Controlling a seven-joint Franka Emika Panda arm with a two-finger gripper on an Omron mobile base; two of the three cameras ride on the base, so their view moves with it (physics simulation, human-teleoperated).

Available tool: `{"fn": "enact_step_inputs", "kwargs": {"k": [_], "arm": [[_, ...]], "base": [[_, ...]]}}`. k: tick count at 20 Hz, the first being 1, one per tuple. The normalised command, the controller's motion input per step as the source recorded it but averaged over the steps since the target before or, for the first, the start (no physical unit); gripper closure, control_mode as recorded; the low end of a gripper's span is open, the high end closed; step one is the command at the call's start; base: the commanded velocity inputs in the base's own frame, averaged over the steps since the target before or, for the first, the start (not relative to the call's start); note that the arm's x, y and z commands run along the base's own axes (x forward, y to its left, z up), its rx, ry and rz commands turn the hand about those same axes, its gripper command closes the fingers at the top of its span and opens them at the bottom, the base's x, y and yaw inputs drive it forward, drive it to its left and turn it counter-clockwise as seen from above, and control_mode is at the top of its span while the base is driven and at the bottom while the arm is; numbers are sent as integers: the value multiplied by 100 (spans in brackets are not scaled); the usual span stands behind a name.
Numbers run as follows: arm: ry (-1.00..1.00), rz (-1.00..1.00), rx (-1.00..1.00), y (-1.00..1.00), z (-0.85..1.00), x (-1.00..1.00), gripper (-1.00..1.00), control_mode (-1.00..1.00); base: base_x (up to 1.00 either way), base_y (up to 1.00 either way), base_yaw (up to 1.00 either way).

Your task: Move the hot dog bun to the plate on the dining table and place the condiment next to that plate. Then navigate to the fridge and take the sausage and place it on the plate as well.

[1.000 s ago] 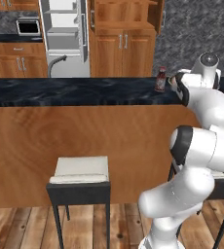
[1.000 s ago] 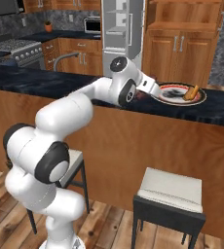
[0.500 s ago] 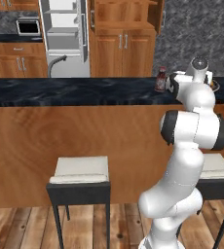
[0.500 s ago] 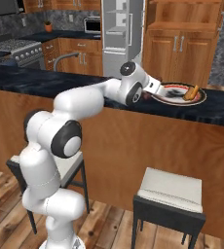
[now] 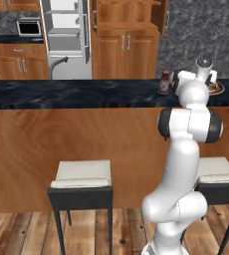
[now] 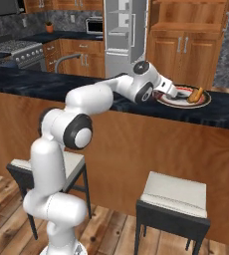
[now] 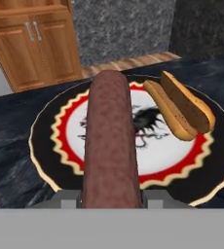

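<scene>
Sausage over the plate

I am holding the sausage (image 7: 110,141) lengthwise between my jaws, and it is reaching out over the plate (image 7: 46,160), a round dish with a dark rim, red scalloped ring and white middle. The hot dog bun (image 7: 181,110) is lying on the plate's right side, apart from the sausage. The plate is sitting on the black marbled tabletop (image 7: 7,170).

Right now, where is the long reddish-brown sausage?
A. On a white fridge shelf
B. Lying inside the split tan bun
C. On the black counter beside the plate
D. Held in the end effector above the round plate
D: the long reddish-brown sausage sits between the end effector fingers, over the round patterned plate, apart from the split tan bun.
</scene>
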Motion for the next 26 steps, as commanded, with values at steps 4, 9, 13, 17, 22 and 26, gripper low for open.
{"fn": "enact_step_inputs", "kwargs": {"k": [4,9,13,17,22,26], "arm": [[1,0,0,-5,-17,4,100,-100],[0,0,0,0,-33,0,100,-100],[0,0,0,0,-20,11,100,-100],[0,0,0,-2,0,34,100,-100],[0,0,0,-11,28,43,100,-100],[0,0,0,-32,23,36,100,-100]], "base": [[0,0,0],[0,0,0],[0,0,0],[0,0,0],[0,0,0],[0,0,0]]}}
